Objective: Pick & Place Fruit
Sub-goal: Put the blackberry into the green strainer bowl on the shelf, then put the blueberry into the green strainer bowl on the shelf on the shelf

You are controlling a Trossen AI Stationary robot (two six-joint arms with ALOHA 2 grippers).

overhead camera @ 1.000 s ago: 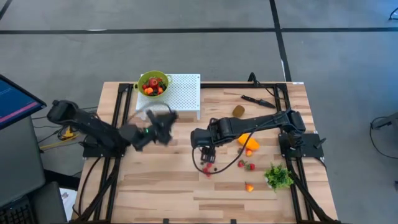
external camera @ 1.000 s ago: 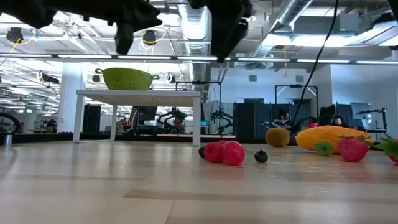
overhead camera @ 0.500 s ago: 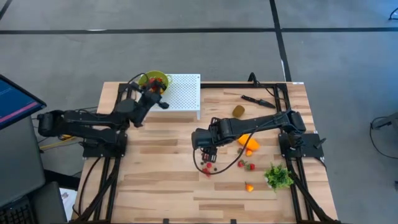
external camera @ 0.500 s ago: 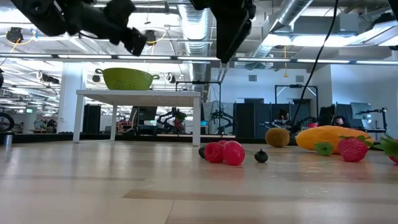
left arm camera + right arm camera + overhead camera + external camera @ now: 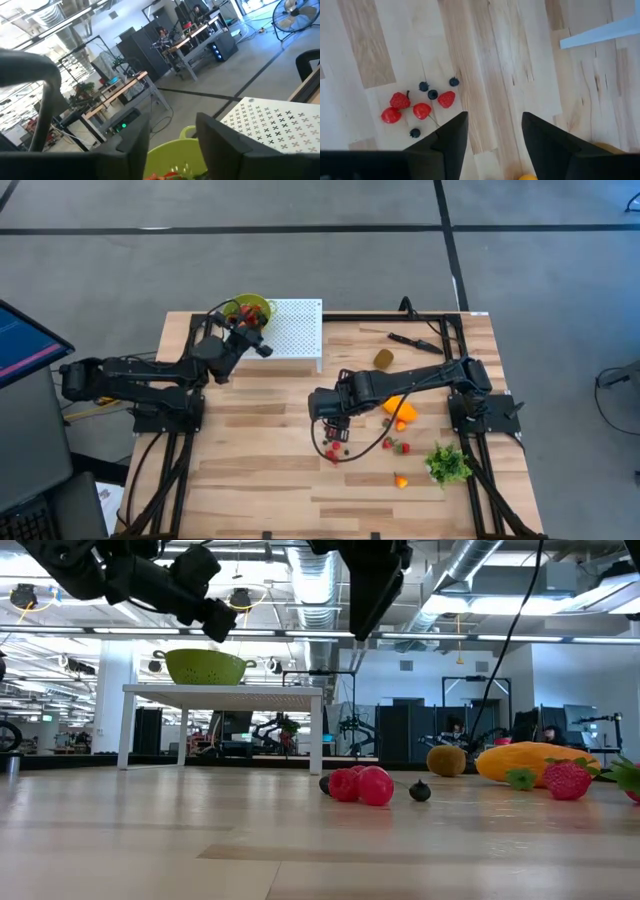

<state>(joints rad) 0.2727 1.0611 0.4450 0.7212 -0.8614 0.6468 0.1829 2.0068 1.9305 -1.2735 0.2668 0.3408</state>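
**Two tools parted and empty; loose fruit by the white rack**

High view: The left tool [image 5: 248,332] is seen over the green colander [image 5: 252,307], which sits on the white perforated rack [image 5: 296,330] and is filled with red and dark pieces. The right tool [image 5: 335,427] is held high above the table near a cluster of berries [image 5: 335,450], well out from the rack on the wooden surface [image 5: 250,470]. The elongated orange fruit [image 5: 397,407] and the kiwi-like oval [image 5: 384,358] are found beyond the right arm, with strawberries [image 5: 397,446], a small orange piece [image 5: 401,480] and a leafy bunch [image 5: 447,464] farther from the rack. A black knife [image 5: 415,341] lies near the kiwi.

Low view: The red berries [image 5: 361,784] rest on the surface, untouched.

Left wrist view: The fingers [image 5: 220,142] are parted, nothing between them; the colander rim [image 5: 177,152] is seen below.

Right wrist view: The fingers [image 5: 451,142] are parted, nothing gripped; red and dark berries [image 5: 420,107] lie below.
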